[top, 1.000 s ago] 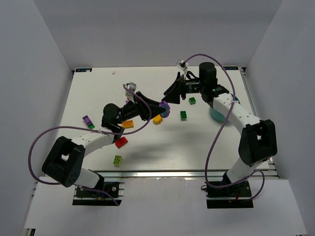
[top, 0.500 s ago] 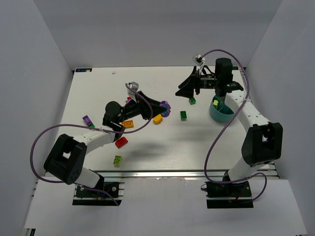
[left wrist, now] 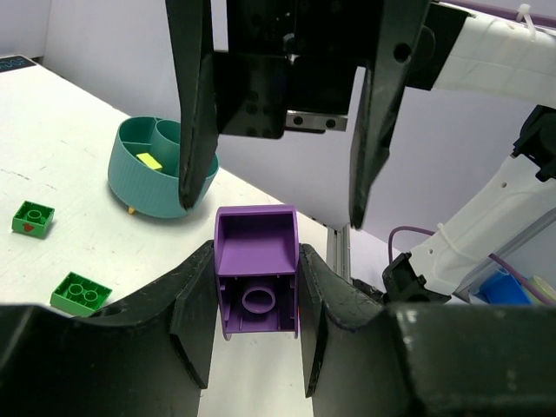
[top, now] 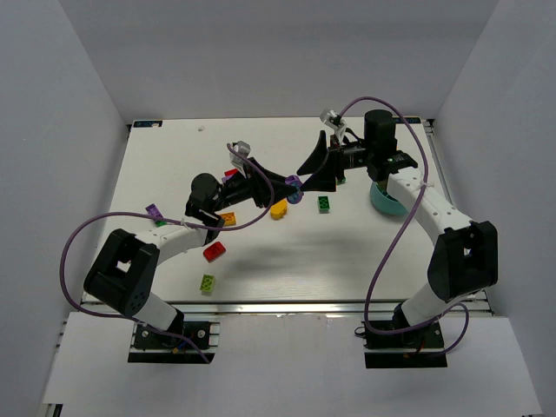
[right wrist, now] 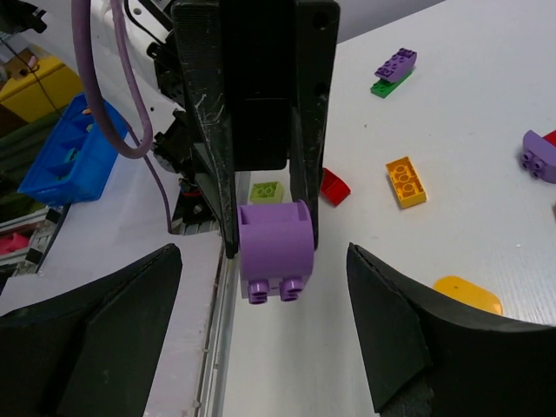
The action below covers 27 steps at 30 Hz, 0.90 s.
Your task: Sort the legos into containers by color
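One purple lego (left wrist: 257, 269) mid-handover, I'd say: left end effector (right wrist: 269, 236) clenched on it, right end effector (left wrist: 271, 201) spread wide, needing to close on it next.

Bowl (top: 385, 204) right of raised brick (top: 294, 184)

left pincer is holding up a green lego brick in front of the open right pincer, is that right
Not quite: the left pincer holds a purple studded plastic brick, not a green one, as the left wrist view shows. The rest stands: the brick is held up in front of the open right pincer.
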Tool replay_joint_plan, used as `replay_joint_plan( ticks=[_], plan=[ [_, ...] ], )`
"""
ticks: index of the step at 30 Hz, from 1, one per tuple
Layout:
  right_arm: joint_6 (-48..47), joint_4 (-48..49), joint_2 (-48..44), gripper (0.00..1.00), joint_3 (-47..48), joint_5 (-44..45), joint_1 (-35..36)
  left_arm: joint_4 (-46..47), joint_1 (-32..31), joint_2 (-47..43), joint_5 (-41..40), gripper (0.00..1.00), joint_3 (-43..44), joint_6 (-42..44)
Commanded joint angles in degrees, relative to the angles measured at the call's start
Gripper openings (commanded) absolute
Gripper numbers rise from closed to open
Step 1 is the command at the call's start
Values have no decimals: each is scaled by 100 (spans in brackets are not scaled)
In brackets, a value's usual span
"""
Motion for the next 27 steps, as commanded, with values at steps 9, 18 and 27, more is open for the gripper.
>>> replay_joint_plan(
  ticks=[9,18,27],
  plan=[
    [176,327,60,68,74,-196,187,193,8,-74,83,0,215,-18],
    [211,335,95,47,56,-187,292,211,8,-56,83,0,233,-53],
    [62,240,7,0,100,-65,196,-684,8,-311,-478,53,198,218]
  ],
)
